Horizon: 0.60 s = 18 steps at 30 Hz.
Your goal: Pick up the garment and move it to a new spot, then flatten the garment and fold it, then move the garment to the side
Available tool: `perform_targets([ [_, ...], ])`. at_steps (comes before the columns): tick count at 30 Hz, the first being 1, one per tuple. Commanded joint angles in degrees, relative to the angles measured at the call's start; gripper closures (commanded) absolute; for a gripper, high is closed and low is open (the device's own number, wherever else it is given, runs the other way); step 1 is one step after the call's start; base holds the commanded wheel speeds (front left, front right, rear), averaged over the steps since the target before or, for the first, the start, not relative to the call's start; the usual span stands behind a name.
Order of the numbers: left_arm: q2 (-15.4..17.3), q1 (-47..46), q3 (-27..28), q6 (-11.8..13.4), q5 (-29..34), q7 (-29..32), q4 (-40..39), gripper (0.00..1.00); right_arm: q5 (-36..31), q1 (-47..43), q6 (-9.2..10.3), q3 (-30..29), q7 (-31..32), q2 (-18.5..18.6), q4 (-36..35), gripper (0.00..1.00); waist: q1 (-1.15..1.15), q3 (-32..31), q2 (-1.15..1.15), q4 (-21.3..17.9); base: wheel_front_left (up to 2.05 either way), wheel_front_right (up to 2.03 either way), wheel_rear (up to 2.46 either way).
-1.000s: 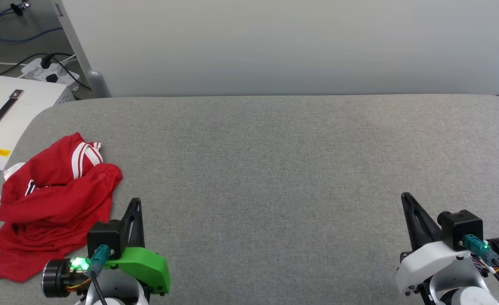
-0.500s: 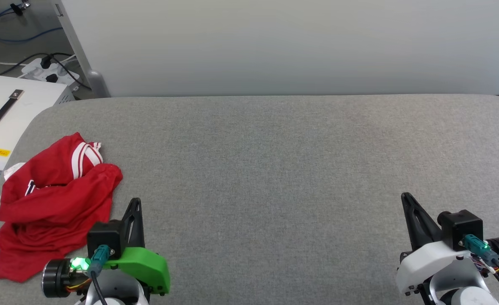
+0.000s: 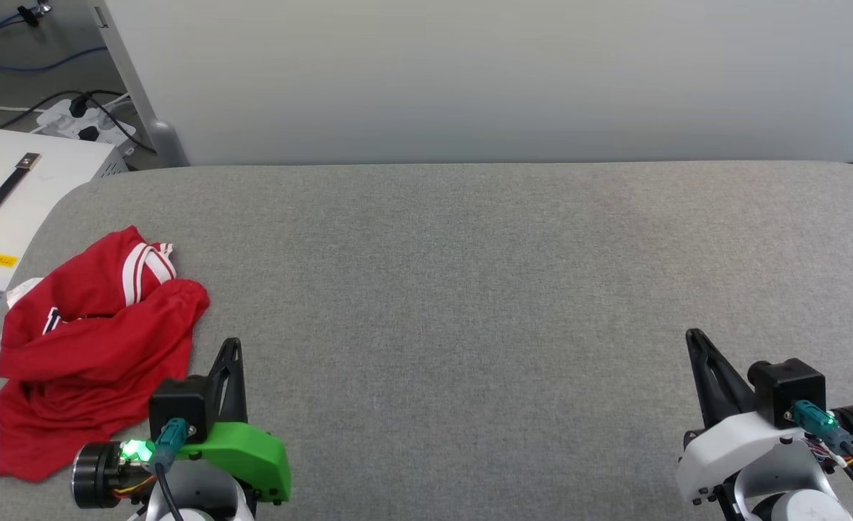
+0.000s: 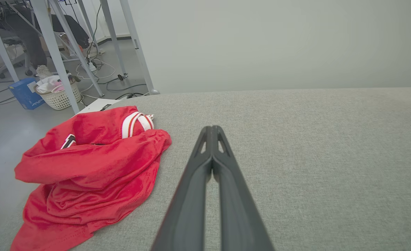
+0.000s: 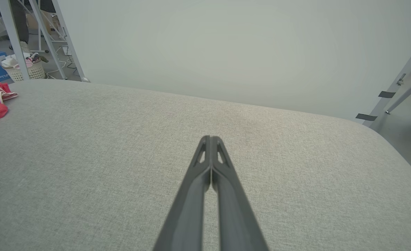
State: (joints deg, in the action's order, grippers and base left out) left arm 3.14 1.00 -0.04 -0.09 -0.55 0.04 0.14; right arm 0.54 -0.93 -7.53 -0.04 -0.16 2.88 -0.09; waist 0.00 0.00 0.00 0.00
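A grey fabric surface (image 3: 469, 289) is stretching across the frame, meeting a pale wall (image 3: 469, 72) at the top. The garment (image 3: 93, 340) is lying crumpled at the lower left. The left gripper (image 3: 232, 346) and right gripper (image 3: 692, 336) are hovering in the lower corners, fingers pressed together, gripping nothing. A white box (image 3: 21, 188) is sitting upper left.
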Motion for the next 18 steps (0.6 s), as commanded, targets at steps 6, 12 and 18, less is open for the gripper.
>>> perform_targets([
  [6, -0.3, -1.0, 0.0, 0.1, 0.6, 0.0, -0.1, 1.00, -0.5, 0.9, 0.04, 0.0, 0.2, 0.0, 0.1, 1.00, 0.00, 0.0, 0.00, 0.0, 0.00, 0.00, 0.00],
  [12, -0.3, -1.0, 0.0, 0.1, 0.6, 0.0, -0.1, 1.00, -0.5, 0.9, 0.04, 0.0, 0.2, 0.0, 0.1, 1.00, 0.00, 0.0, 0.00, 0.0, 0.00, 0.00, 0.00],
  [18, 0.0, 0.1, 0.0, 0.0, 0.0, 0.0, 0.0, 0.00, 0.1, 0.0, 0.00, 0.0, 0.0, 0.0, 0.0, 0.00, 0.00, 0.0, 0.00, 0.0, 0.00, 0.00, 0.00],
])
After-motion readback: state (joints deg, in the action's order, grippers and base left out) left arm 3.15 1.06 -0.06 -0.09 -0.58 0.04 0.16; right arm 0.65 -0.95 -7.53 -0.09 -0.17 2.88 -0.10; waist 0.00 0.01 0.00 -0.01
